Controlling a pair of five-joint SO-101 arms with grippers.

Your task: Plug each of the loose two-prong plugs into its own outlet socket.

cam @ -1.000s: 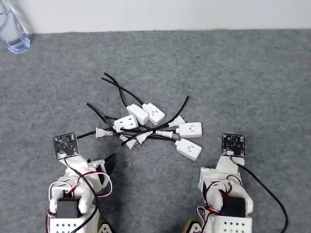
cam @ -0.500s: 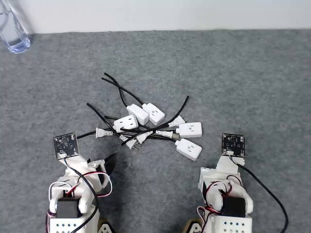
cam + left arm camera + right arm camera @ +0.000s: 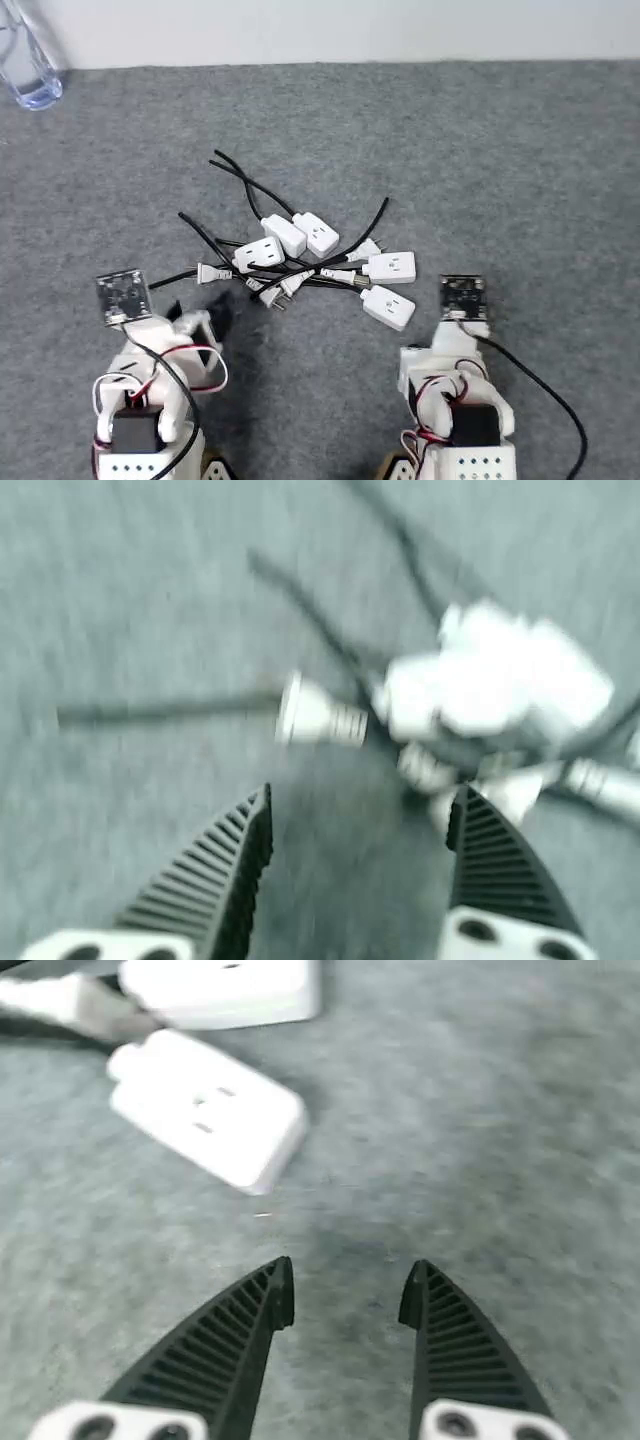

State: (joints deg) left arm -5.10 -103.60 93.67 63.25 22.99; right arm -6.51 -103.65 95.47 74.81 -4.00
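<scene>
Grey felt surface [image 3: 480, 150] is running back to a white wall [image 3: 350, 30], and a clear bottle [image 3: 25, 65] is standing off in the far left corner. Sitting in the middle is the job: a tangle of black cords [image 3: 305, 272] with white sockets and loose plugs all heaped together.

Both arms are sitting at the near edge. The left arm [image 3: 150, 370] is hanging just short of the heap, its jaws spread wide and holding nothing. Lying right ahead of them on the felt is the nearest plug [image 3: 212, 272] [image 3: 320, 712], with its cord trailing off to the side. Beyond it, a clump of sockets [image 3: 500, 685] is bunching up.

The right arm [image 3: 455, 390] is hovering low with its jaws parted too, nothing between them. The closest socket [image 3: 389, 307] [image 3: 210, 1110] is lying face up just in front, with a second socket [image 3: 392, 266] [image 3: 220, 990] behind it.

As far as I can tell, no plug is seated yet, so we are looking at the very opening step: picking the first pair. My read is that the left jaws need to close on that plug's body, leaving the prongs free. The right jaws need to pin the socket so it is not sliding. Then comes the fiddly part, lining the prongs up with the slots. With cords crossing like this, lifting one piece is likely to be dragging its neighbours along.
</scene>
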